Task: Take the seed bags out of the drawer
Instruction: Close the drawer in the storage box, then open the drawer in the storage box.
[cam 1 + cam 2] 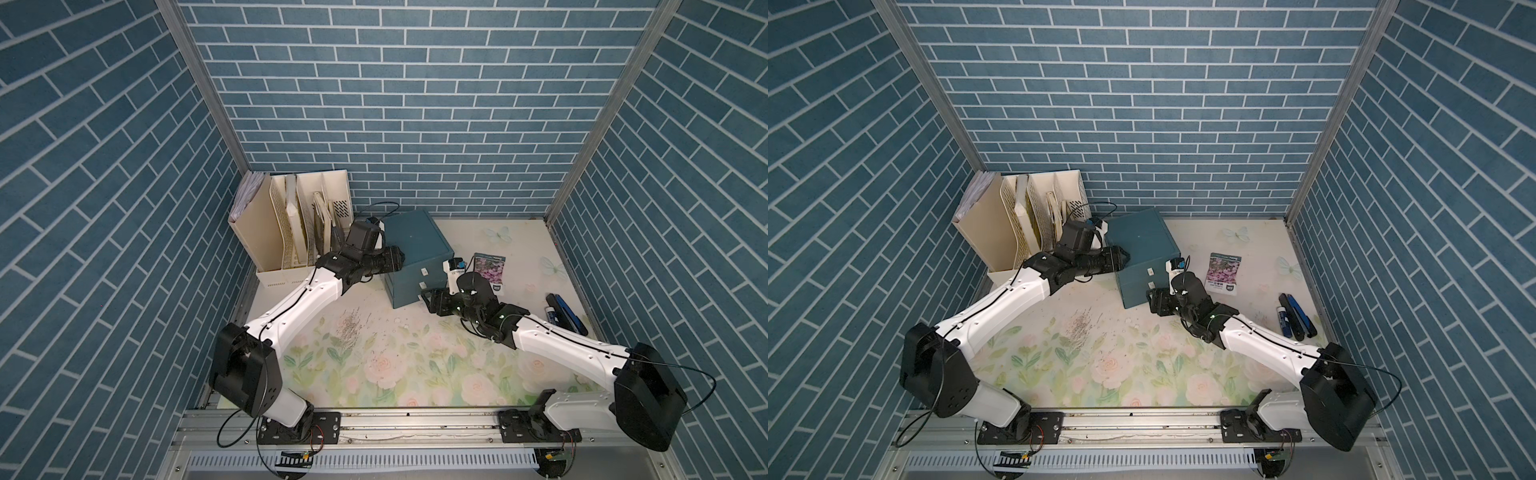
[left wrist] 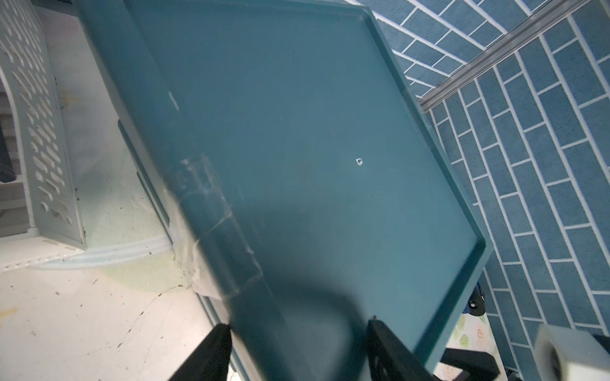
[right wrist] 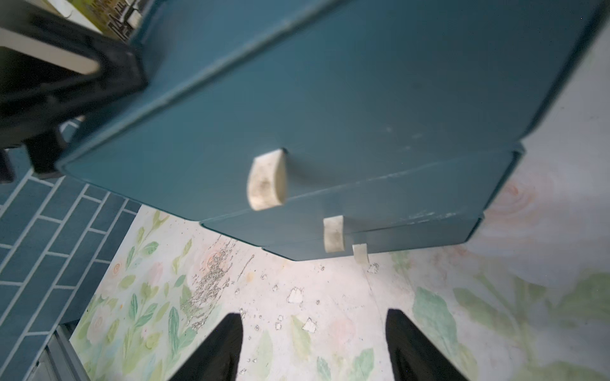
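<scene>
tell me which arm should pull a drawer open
Right. The right gripper, open, hangs just in front of the drawer handles on the cabinet. The left gripper sits at the cabinet's top side edge, away from the handles, probably better used bracing it.

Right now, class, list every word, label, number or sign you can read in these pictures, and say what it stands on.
Nothing here reads clearly.
Purple-pink glossy seed packet: print on its top strip and white bottom band, too small to read.
Dark blue pen with a white label: print too small.
Pale printed sheet beyond the teal plastic drawer cabinet, right wrist view: dark print, blurred.
</scene>
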